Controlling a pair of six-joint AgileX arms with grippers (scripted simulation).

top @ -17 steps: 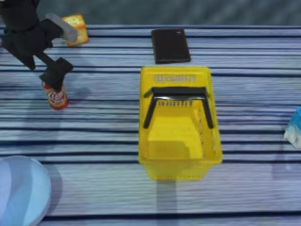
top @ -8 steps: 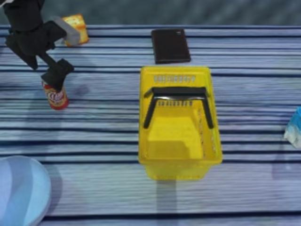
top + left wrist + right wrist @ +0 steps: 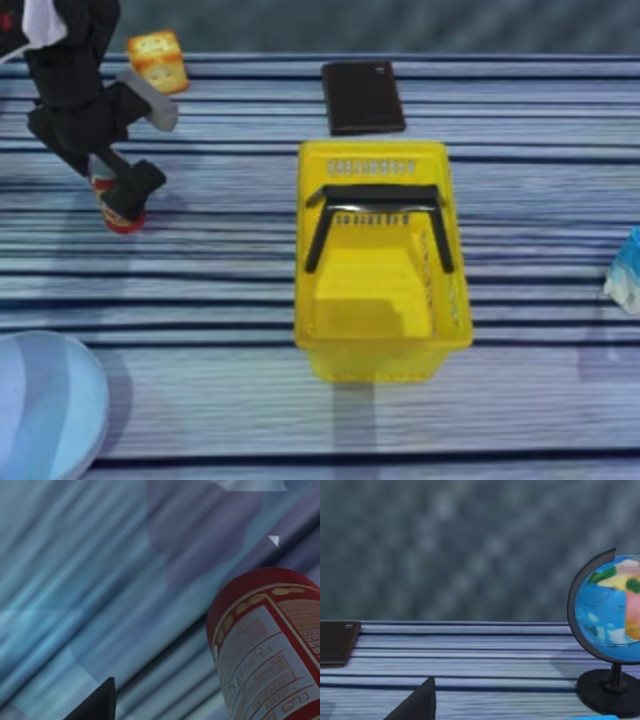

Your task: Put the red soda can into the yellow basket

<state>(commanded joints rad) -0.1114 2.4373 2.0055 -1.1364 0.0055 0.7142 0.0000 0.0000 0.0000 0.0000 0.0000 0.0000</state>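
The red soda can [image 3: 122, 221] stands upright at the table's left, mostly covered from above by my left gripper [image 3: 128, 190]. In the left wrist view the can [image 3: 265, 645] fills one side, its white label facing the camera. One dark fingertip [image 3: 100, 705] shows with a gap of table between it and the can, and the other finger is hidden. The jaws are open and low beside the can. The yellow basket [image 3: 372, 150] sits at the table's middle, black handles folded across it, nothing inside. My right gripper [image 3: 465, 715] is outside the top view, parked and open.
A dark brown wallet [image 3: 362, 97] lies behind the basket. An orange cracker block [image 3: 158, 60] sits at the back left, behind the left arm. A pale blue dish [image 3: 45, 405] fills the front left corner and a light blue box [image 3: 627, 272] the right edge. A globe [image 3: 615, 610] stands near the right arm.
My left gripper has come down and slightly rightward onto the can, now covering most of it. The can and basket have not moved.
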